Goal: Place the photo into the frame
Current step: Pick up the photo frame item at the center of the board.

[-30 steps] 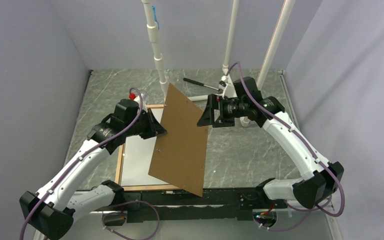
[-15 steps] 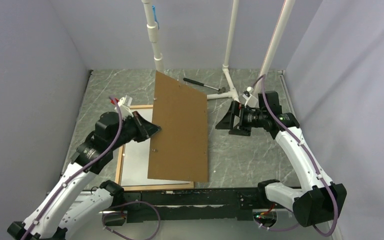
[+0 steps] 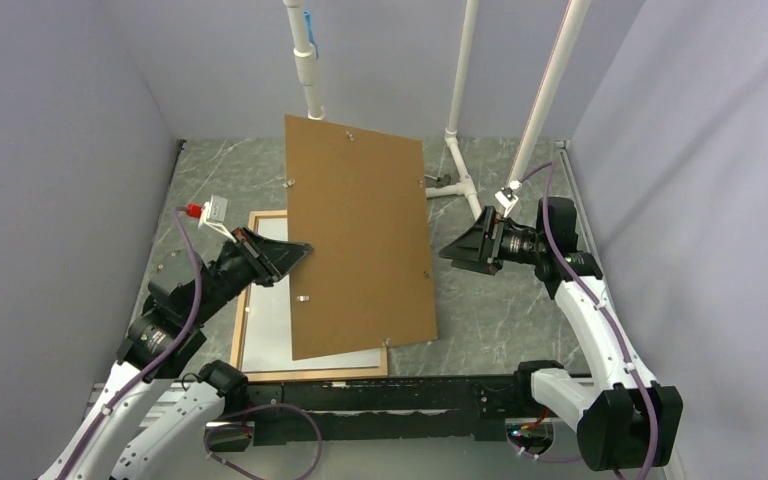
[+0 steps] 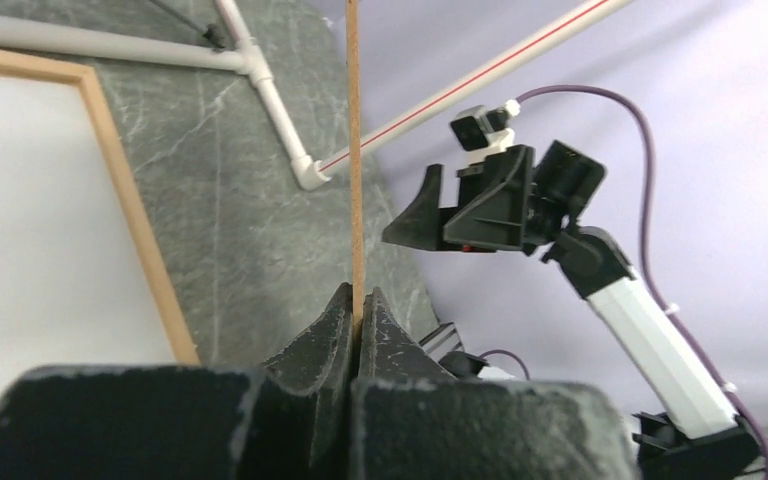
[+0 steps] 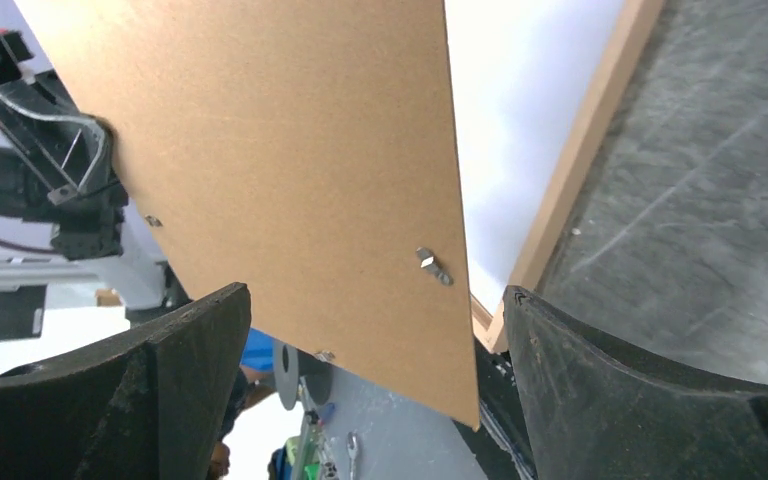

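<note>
**Layout, overhead view.** The frame [image 3: 310, 374] lay flat on the table [image 3: 500, 320], left of centre and just beyond the arm bases, with the photo [image 3: 270, 330] lying inside it. The backing board [image 3: 360, 240] hung tilted above the frame's right part, overlapping both frame and photo, its far edge toward the pipe stands [image 3: 458, 100] at the back. The left gripper [image 3: 303, 251] pinched the board's left edge. The right gripper [image 3: 447, 252] hung to the board's right, apart from it, jaws spread.

Even, soft, bright light; slight blur in the right-wrist view.
</note>
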`<action>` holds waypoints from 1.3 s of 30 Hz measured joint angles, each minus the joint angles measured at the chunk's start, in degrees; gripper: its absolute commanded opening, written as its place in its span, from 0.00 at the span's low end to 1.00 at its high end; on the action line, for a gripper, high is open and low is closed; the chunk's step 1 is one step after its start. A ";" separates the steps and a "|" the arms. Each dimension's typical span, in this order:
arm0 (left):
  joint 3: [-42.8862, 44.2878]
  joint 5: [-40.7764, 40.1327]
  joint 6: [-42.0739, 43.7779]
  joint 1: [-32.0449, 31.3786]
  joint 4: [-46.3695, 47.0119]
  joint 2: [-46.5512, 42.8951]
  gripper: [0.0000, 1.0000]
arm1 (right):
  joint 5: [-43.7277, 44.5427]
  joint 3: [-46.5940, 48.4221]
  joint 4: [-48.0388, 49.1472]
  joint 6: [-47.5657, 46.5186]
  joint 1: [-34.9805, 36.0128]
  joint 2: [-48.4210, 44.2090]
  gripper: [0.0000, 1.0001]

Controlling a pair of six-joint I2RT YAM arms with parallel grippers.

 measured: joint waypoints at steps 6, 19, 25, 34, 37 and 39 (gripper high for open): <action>0.00 4.04 -2.29 0.00 5.09 0.48 0.00 | -4.76 -1.68 8.35 4.02 0.00 0.13 0.98; -1.14 10.27 -5.31 0.04 13.07 3.15 0.00 | -9.97 -1.68 25.00 15.39 -0.22 -2.01 0.78; -2.73 11.26 -7.19 1.33 16.52 3.30 0.00 | -10.99 -1.09 30.05 19.41 -1.51 -3.69 0.67; -5.66 14.69 -11.10 5.92 22.12 2.34 0.00 | -10.82 -2.38 47.84 33.38 -2.36 -3.85 0.32; -6.01 16.22 -12.37 7.41 23.61 2.23 0.00 | -11.06 -4.17 59.32 41.92 -2.43 -2.45 0.27; -6.29 16.90 -13.00 8.13 24.41 2.23 0.00 | -11.52 -5.07 68.30 48.57 -2.40 -0.50 0.23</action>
